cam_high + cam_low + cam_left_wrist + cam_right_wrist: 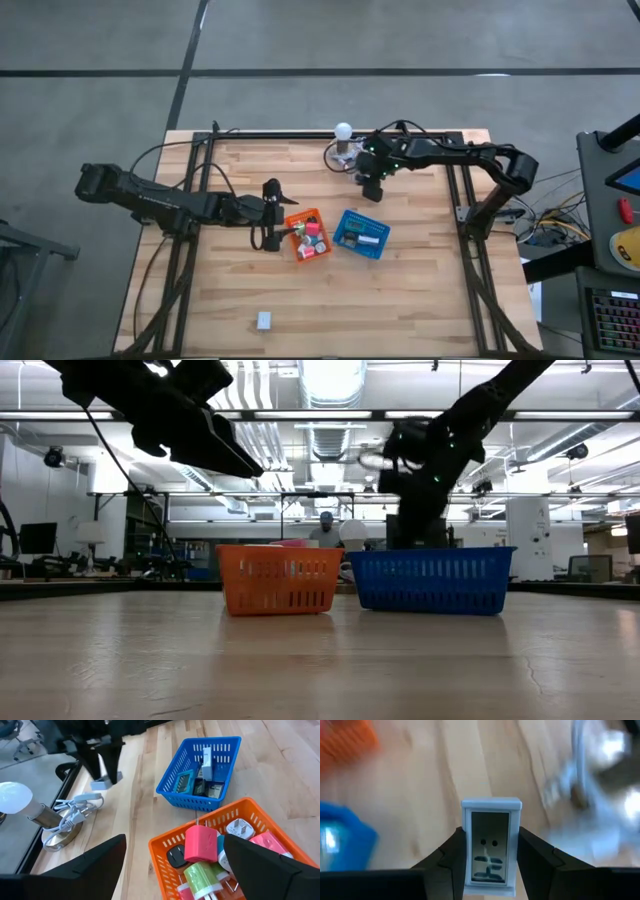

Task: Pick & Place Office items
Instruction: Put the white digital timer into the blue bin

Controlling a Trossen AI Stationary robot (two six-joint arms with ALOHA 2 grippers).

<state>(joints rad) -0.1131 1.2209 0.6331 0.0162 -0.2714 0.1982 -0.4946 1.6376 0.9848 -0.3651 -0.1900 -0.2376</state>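
Observation:
My right gripper [372, 190] hangs over the far middle of the table, just beyond the blue tray [361, 233], shut on a small pale-blue block with a dark face [491, 845]. The same block [100, 784] shows below its fingers in the left wrist view. Open and with nothing between its fingers, my left gripper [275, 215] stays at the left side of the orange tray [307, 235]. Pink, green and white office items [202, 845] lie in the orange tray. Flat dark and white pieces [202, 775] lie in the blue one. My right gripper pinches the pale-blue block by its two long sides [465, 850] between its two fingers [445, 865]. The fingers slant downward from above. The block's dark face is turned to the wrist camera, and the block hangs clear of the table.
A white round-bulbed lamp [344, 130] with coiled cables [70, 815] stands on the table's far side beside my right gripper. One small white piece [264, 320] lies alone near the front edge. Bare wood lies in front of both trays [320, 660].

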